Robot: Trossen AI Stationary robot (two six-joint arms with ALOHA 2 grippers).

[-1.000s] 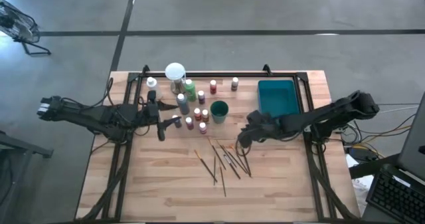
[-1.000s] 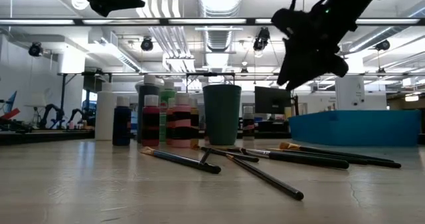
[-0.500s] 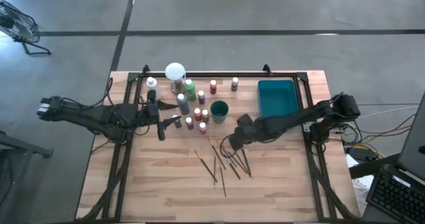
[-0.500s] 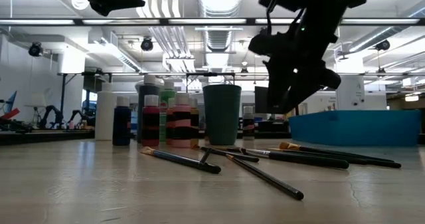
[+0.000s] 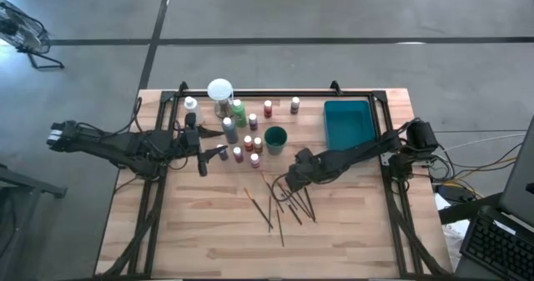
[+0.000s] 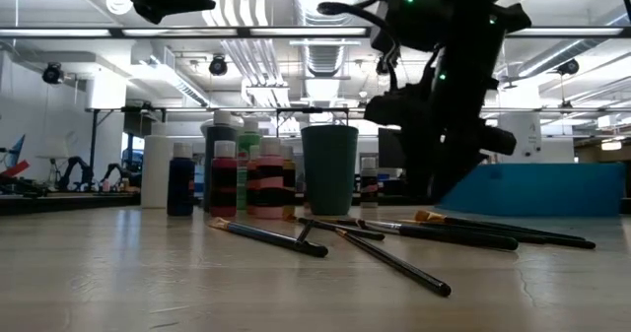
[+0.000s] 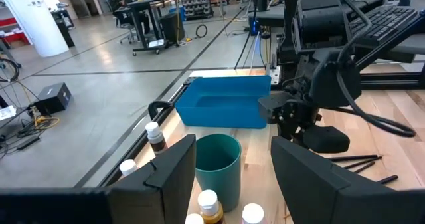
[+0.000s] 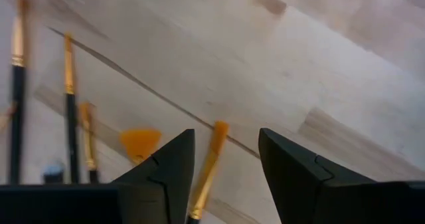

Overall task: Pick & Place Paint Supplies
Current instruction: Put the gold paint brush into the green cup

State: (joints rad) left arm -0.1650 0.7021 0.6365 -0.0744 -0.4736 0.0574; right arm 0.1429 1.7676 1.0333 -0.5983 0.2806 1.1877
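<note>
About 11 paint bottles, roughly 7 thin dark brushes, 1 green cup, 1 teal tray and 1 round white-topped object sit on 1 tabletop.

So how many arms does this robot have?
2. The left arm comes in from the left, the left claw open beside the bottles. The right arm comes in from the right, the right claw open just above the brushes. None seems hidden.
</note>
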